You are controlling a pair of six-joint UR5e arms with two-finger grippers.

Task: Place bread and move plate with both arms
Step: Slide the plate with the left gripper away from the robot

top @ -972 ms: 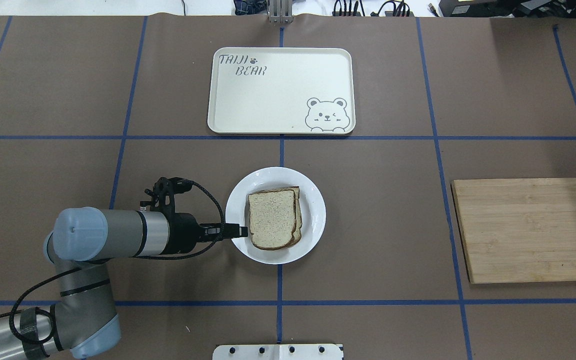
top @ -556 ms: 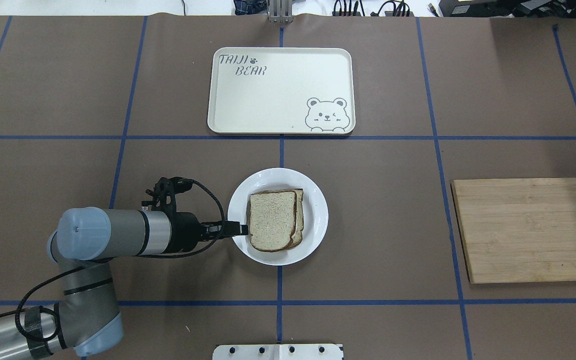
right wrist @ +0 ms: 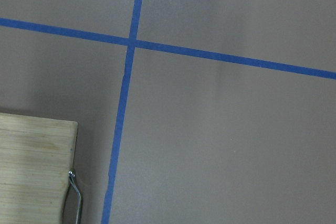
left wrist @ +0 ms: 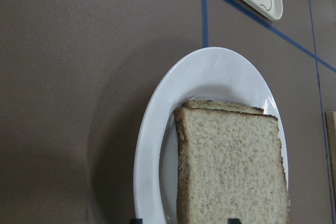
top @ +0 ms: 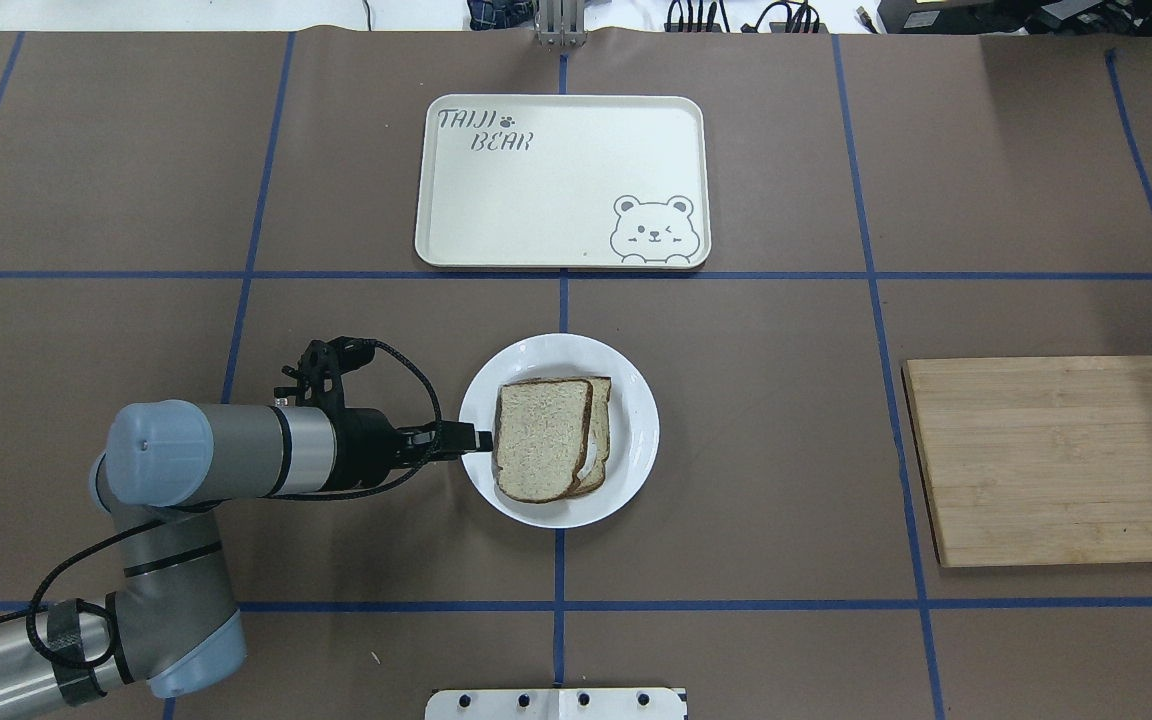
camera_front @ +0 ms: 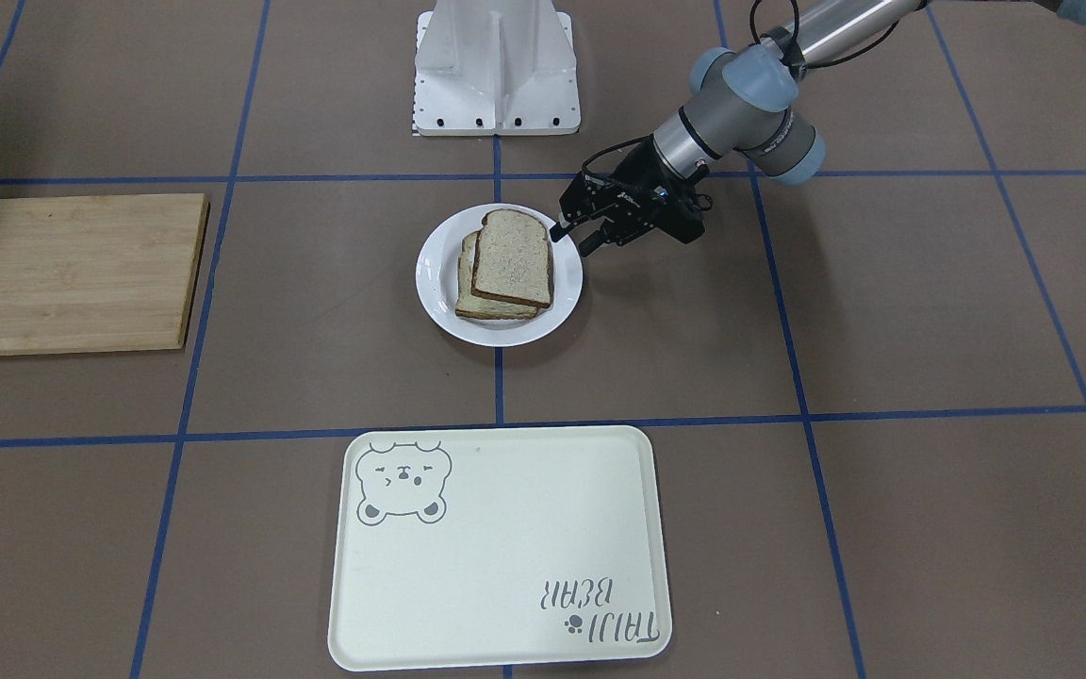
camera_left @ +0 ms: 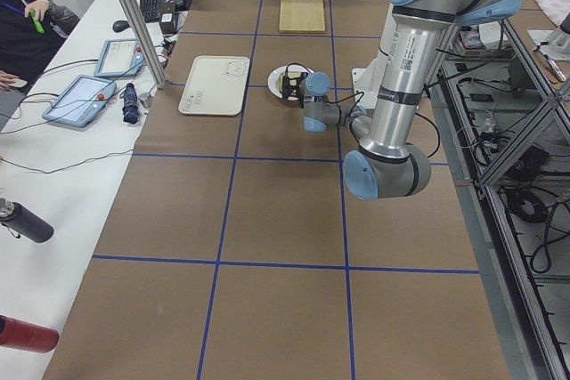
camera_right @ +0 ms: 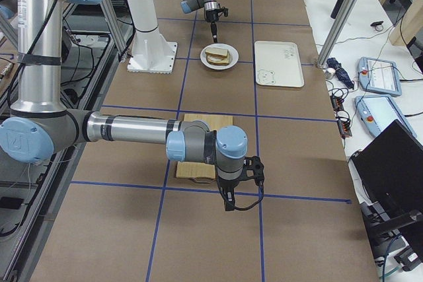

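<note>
Plate [top: 633, 432] is sitting slightly further right than before on the brown, blue-taped table [top: 756, 460]; I'm seeing the left gripper [top: 484, 438] spread open at its rim.

Plate [top: 636, 420]: glossy white. Bread [top: 541, 440]: pale speckled crumb, dark brown crust. Tray [top: 556, 200]: cream, with grey bear drawing and lettering. Table [top: 736, 450]: brown, blue tape grid. Board [top: 1056, 460]: light grained wood. Left arm [top: 236, 465]: silver-grey, light-blue caps. Left gripper [top: 484, 438]: black.
</note>
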